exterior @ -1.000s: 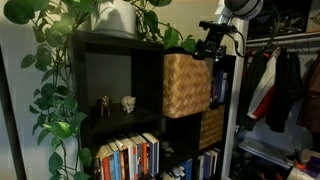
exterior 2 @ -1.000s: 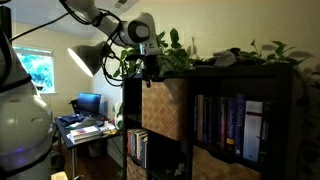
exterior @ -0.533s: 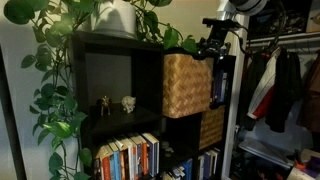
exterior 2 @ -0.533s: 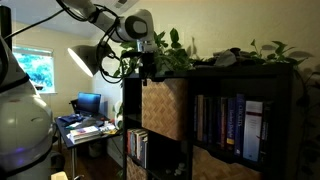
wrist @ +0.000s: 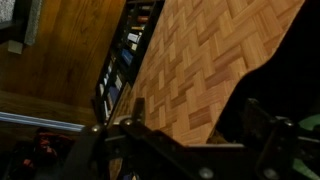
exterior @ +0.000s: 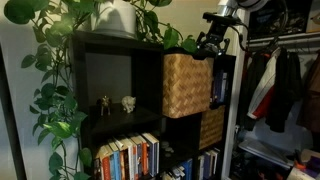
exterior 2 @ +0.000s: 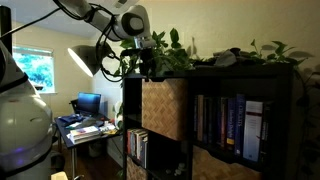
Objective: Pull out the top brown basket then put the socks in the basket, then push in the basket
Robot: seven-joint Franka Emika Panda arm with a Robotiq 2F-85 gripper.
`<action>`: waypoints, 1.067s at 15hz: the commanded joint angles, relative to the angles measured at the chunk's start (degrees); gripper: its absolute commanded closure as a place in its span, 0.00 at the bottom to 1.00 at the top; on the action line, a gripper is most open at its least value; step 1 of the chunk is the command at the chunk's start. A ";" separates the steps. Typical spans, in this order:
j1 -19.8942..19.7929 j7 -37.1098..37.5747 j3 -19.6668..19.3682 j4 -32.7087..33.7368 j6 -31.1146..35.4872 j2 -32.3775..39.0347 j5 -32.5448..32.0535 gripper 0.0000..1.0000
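Hand (exterior: 212, 42) above light tan woven wicker cube basket (exterior: 187, 85), fingers seemingly apart; I could miss its rim, toppling it.

No lettering is legible anywhere; the book spines (exterior: 128, 158) are too small.

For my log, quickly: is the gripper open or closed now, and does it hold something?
Gripper: open, holding nothing, close to the tan wicker basket.

top brown basket (exterior: 187, 85) (exterior 2: 165, 108) – light tan woven wicker cube, upright, in upper shelf cubby (exterior: 118, 75), square front outward
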 commanded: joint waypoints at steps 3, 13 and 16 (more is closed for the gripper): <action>-2.07 3.66 1.84 0.44 5.37 2.94 -4.19 0.00; -2.06 6.79 1.09 0.58 4.75 5.62 -7.26 0.00; -2.04 7.20 0.61 0.53 3.60 4.67 -7.62 0.00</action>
